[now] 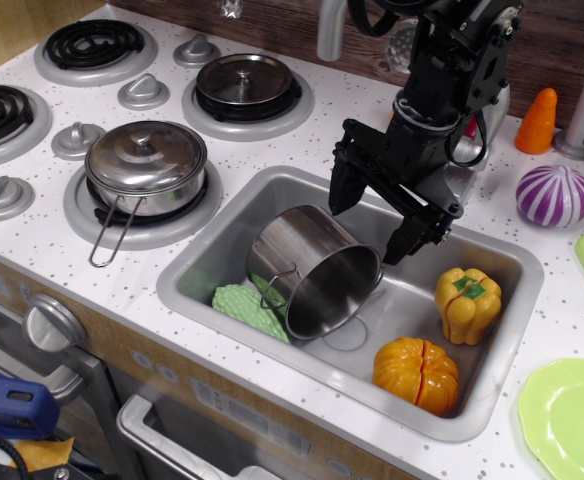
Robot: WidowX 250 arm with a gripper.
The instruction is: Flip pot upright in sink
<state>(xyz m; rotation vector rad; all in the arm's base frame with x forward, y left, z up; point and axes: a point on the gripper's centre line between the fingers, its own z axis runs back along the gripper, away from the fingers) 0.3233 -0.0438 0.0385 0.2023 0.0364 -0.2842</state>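
The shiny steel pot (310, 268) lies tilted on its side in the left half of the grey sink (507, 262), its open mouth facing front right and one wire loop handle (277, 285) pointing to the front left. It rests partly on a green bumpy toy vegetable. My black gripper (370, 220) hangs just above the pot's upper right rim with its two fingers spread wide. It is open and holds nothing.
A yellow toy pepper (467, 303) and an orange pumpkin (417, 374) lie in the sink's right half. A lidded steel pot (146, 166) and a dark lidded pan (244, 82) sit on the burners. A purple striped vegetable (554, 195), carrot (537, 121) and green plate (570, 418) are at right.
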